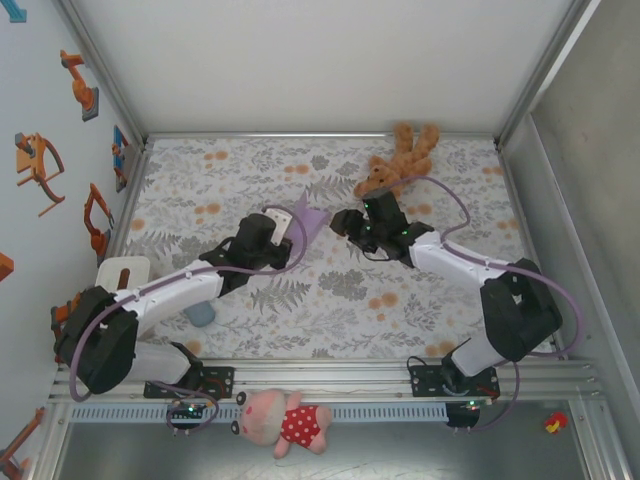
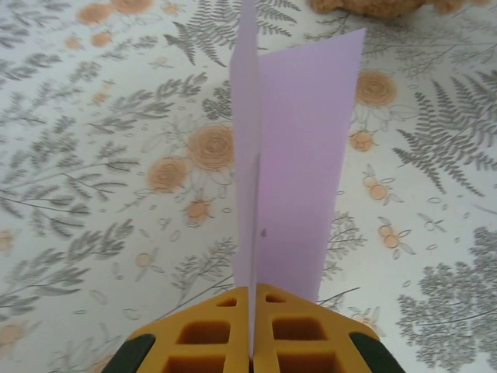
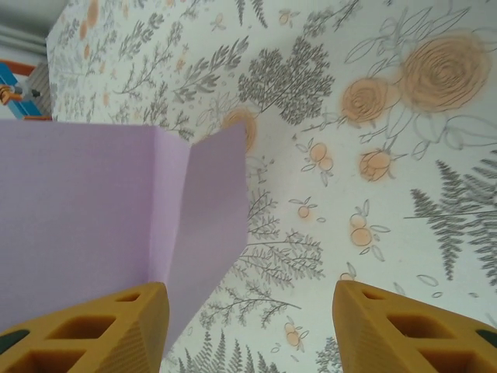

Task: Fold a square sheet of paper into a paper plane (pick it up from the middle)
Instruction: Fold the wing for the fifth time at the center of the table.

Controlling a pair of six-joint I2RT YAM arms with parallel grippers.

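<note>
The floral table (image 1: 330,300) is the largest thing here, with the brown teddy bear (image 1: 400,160) lying at its 12 o'clock edge. The square sheet of paper (image 1: 308,220) is off the cloth near the table's middle, between the two claws, already creased into two leaves.

The left claw (image 2: 252,326) is clamped tight on the sheet's near edge, both leaves pinched between its yellow fingers (image 2: 206,334). The right claw (image 3: 248,311) stands wide with nothing between its fingers. The paper (image 3: 93,202) is off to its 9 o'clock, next to one finger (image 3: 116,326). We cannot tell whether they touch.

We judge the main risk to be the splay. In the left wrist view one leaf (image 2: 299,155) swings out toward 1 o'clock, so a pinch from the right claw could catch a single layer and set a crooked crease. The thin hold at one edge could also let the sheet pivot or slip if the right claw pushes sideways. A hard tug between the two claws could tear it.

The sheet stands on edge. Its long axis runs from the left claw toward 1 o'clock in the top view, with the free corner leading toward the bear.
</note>
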